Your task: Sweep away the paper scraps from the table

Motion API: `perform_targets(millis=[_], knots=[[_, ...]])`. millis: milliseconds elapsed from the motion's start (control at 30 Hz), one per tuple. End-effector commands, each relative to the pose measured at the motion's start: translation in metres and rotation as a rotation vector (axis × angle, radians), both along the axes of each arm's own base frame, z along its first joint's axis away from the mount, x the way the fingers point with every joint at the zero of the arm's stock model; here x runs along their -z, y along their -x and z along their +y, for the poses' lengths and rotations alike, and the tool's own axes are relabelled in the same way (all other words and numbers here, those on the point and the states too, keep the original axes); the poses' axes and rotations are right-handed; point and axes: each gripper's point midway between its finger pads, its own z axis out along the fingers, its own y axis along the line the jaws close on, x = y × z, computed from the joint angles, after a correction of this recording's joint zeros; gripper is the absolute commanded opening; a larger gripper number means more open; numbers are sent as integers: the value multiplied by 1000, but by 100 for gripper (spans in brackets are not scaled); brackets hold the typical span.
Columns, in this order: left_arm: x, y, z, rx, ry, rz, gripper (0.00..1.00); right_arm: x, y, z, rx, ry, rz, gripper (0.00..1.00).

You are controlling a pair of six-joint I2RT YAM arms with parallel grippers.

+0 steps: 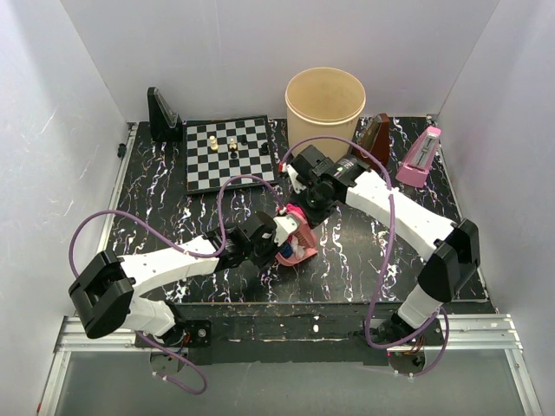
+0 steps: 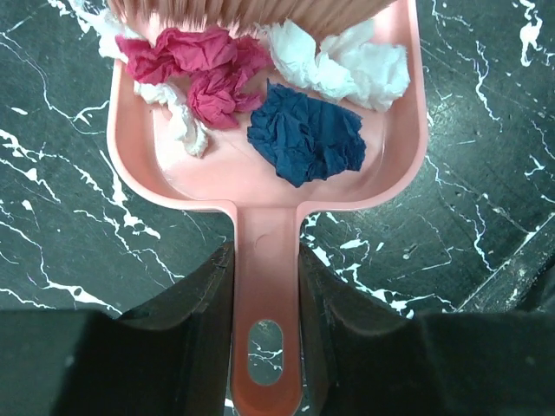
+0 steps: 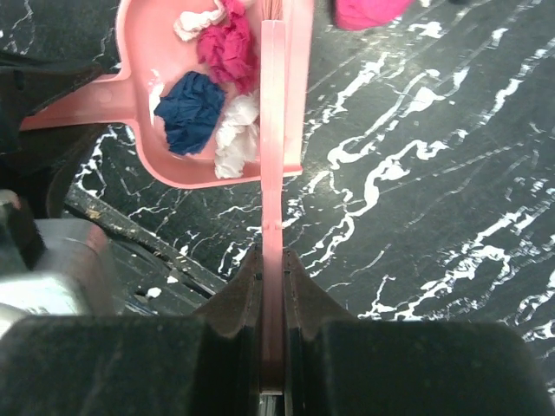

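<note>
Several paper scraps [image 2: 303, 139] (magenta, white, dk blue) sit in pink dustpan [image 2: 147, 178], just ahead of left end effector [image 2: 266, 260], which is clamped on pan's handle. Right end effector [image 3: 272, 264] pinches brush [image 3: 273, 130] handle, bristles at pan mouth. 1 more magenta scrap [image 3: 368, 10] lies on desk [image 3: 434, 173] beyond brush.

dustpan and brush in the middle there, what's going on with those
The left gripper has its fingers shut on the handle of the pink dustpan, low over the table. The right gripper holds the pink brush, with the bristles at the pan's mouth. Magenta, white and dark blue paper scraps already lie in the pan. One more magenta lump seems to sit on the table beyond the brush, so the sweeping looks not quite done.
</note>
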Motion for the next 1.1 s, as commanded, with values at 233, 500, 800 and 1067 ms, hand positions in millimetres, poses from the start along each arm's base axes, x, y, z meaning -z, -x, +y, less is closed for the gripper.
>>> perform_targets(millis=[233, 500, 800, 1067], knots=[[-7, -8, 3, -100, 4, -13, 0, -23, -69, -83, 284, 237, -260, 1], [-5, -1, -1, -166, 26, 69, 0, -25, -129, -84, 312, 390, -423, 1], [1, -7, 8, -242, -2, 85, 0, 1, -169, -41, 120, 333, -454, 1], [3, -16, 13, -290, 15, 129, 0, 28, -148, -9, -124, 302, -367, 1]])
